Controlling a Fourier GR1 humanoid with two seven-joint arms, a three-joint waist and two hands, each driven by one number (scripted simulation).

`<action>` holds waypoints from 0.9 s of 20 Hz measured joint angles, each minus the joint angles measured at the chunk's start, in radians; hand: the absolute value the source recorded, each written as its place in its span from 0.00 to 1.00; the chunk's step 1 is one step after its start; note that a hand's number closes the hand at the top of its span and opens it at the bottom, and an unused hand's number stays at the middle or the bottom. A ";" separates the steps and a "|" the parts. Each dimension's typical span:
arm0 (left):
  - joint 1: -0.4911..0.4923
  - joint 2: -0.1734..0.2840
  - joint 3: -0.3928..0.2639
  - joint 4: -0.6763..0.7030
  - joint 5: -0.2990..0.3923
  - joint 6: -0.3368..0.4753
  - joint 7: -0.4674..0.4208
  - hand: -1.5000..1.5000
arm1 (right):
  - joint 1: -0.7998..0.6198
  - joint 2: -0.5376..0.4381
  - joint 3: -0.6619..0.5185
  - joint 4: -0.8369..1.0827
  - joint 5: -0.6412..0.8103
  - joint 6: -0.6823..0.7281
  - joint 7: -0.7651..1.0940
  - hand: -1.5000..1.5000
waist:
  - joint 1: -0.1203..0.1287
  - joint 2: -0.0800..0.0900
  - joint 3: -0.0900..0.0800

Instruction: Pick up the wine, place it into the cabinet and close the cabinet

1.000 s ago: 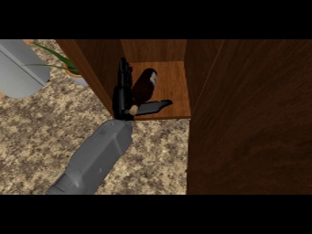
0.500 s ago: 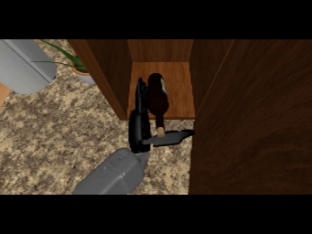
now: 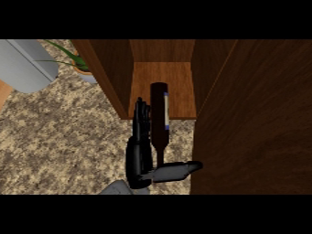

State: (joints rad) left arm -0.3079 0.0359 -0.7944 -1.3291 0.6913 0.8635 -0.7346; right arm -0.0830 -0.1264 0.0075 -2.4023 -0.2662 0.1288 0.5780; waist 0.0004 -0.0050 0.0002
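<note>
Wine (image 3: 159,114) is lying on its side between the desk (image 3: 57,137) and the cabinet (image 3: 164,77), its wide base resting on the wooden cabinet floor and its thin neck pointing back toward the robot. One black hand (image 3: 139,151) is lying along the bottle's left side, the fingers (image 3: 142,116) stretched straight beside it and the thumb (image 3: 178,170) sticking out below the neck. The dark cabinet door (image 3: 266,114) is standing open on the right
</note>
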 measured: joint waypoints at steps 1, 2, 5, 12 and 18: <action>0.023 0.005 -0.009 -0.029 -0.014 0.013 0.009 0.00 | 0.004 0.001 0.003 -0.001 0.001 0.000 -0.002 0.00 | 0.000 0.000 0.000; 0.038 0.004 -0.018 -0.053 -0.029 0.030 0.023 0.00 | -0.008 -0.004 -0.005 -0.001 0.001 -0.004 0.007 0.00 | 0.000 0.001 0.000; 0.115 0.024 -0.066 -0.155 -0.079 0.081 0.043 0.00 | -0.022 -0.009 -0.005 0.000 0.002 -0.007 0.019 0.00 | 0.001 0.000 0.000; 0.238 0.129 -0.110 -0.383 -0.154 0.108 0.095 0.00 | 0.003 -0.012 -0.008 0.011 -0.006 0.042 -0.009 0.00 | 0.001 0.002 0.000; 0.330 0.264 -0.137 -0.536 -0.182 0.073 0.112 0.00 | 0.063 -0.011 0.041 0.008 -0.018 0.099 -0.004 1.00 | -0.001 0.001 0.000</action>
State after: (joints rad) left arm 0.0223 0.3001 -0.9315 -1.8653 0.5096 0.9366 -0.6229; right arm -0.0201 -0.1375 0.0481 -2.3941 -0.2844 0.2279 0.5745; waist -0.0008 -0.0036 0.0007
